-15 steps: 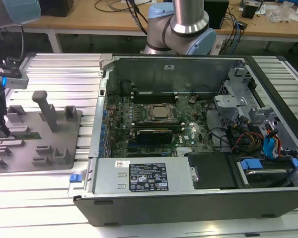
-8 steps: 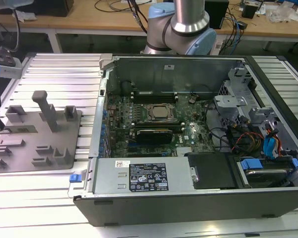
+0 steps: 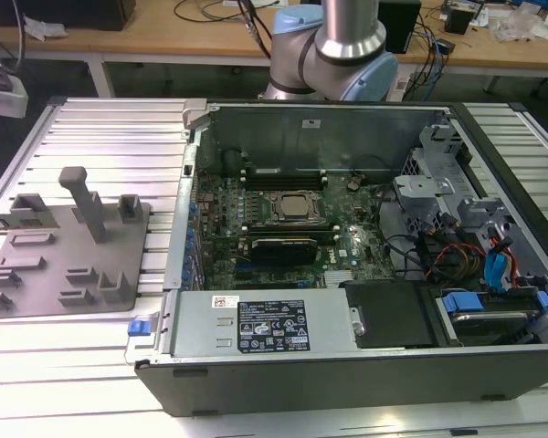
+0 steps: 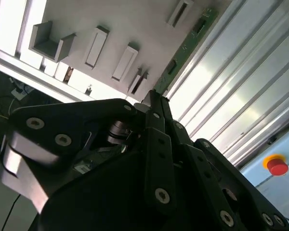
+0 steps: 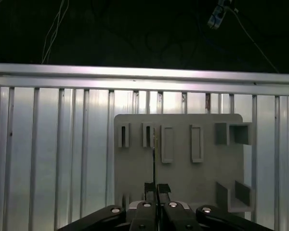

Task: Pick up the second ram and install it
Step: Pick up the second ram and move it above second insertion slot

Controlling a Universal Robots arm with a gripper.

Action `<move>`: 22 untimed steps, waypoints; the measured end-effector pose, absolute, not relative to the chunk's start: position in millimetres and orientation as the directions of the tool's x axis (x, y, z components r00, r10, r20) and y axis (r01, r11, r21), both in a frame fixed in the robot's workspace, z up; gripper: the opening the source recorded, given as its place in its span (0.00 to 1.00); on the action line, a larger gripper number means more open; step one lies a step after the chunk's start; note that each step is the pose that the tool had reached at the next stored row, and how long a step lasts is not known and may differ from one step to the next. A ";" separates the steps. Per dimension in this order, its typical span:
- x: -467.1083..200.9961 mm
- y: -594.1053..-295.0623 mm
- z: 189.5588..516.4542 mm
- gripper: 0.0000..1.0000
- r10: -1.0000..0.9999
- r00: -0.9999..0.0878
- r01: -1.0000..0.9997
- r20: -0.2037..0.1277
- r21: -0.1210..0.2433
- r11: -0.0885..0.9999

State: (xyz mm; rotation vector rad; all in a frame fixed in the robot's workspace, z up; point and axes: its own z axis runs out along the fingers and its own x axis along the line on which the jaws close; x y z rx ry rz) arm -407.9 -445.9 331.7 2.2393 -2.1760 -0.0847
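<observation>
Gripping 2nd ram (image 4: pixel 185 48) w/ fingers (image 5: pixel 148 190) clamped on its end, over grey fixture plate (image 5: pixel 192 178).

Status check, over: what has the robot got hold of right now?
Gripper shut on the green memory stick. Stick points toward the gray slotted tray. Nothing seen between them.

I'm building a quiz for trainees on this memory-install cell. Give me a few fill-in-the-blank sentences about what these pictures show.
1. The gripper is shut on a thin ____ memory stick.
2. In the exterior view, the grey holder plate lies to that view's ____ of the computer case.
3. In the second wrist view, a round ____ button sits on a yellow base.
Missing words: green; left; red.
</observation>
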 end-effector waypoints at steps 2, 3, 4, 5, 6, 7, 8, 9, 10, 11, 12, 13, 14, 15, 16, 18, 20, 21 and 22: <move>-407.7 -445.9 343.2 0.10 -0.999 0.028 -0.998 -0.026 0.051 -0.029; -407.6 -445.8 352.8 0.10 -0.999 0.028 -0.998 -0.026 0.051 -0.029; -407.5 -445.8 360.1 0.10 -0.999 0.028 -0.998 -0.026 0.051 -0.029; -407.5 -445.7 364.9 0.10 -0.999 0.028 -0.998 -0.026 0.051 -0.029; -407.5 -445.7 369.9 0.10 -0.999 0.028 -0.998 -0.026 0.051 -0.029; -407.5 -445.7 378.1 0.10 -0.999 0.028 -0.998 -0.026 0.051 -0.029; -407.4 -445.7 388.2 0.10 -0.999 0.028 -0.998 -0.026 0.051 -0.029; -407.4 -445.6 394.2 0.10 -0.999 0.028 -0.998 -0.026 0.051 -0.029; -407.5 -445.5 401.1 0.10 -0.999 0.028 -0.998 -0.026 0.051 -0.029; -407.4 -445.4 408.1 0.10 -0.999 0.028 -0.998 -0.026 0.051 -0.029; -407.4 -445.3 412.7 0.10 -0.999 0.028 -0.998 -0.026 0.051 -0.029; -407.4 -445.3 415.5 0.10 -0.999 0.028 -0.998 -0.026 0.051 -0.029; -407.4 -445.2 417.2 0.10 -0.999 0.028 -0.998 -0.026 0.051 -0.029; -407.4 -445.1 420.5 0.10 -0.999 0.028 -0.998 -0.026 0.051 -0.029; -407.4 -445.1 422.0 0.10 -0.999 0.028 -0.998 -0.026 0.051 -0.029; -407.4 -445.1 427.4 0.10 -0.999 0.028 -0.998 -0.026 0.051 -0.029; -407.4 -445.1 435.3 0.10 -0.999 0.028 -0.998 -0.026 0.051 -0.029; -407.4 -445.1 438.4 0.10 -0.999 0.028 -0.998 -0.026 0.051 -0.029; -407.4 -445.1 439.0 0.10 -0.999 0.028 -0.998 -0.026 0.051 -0.029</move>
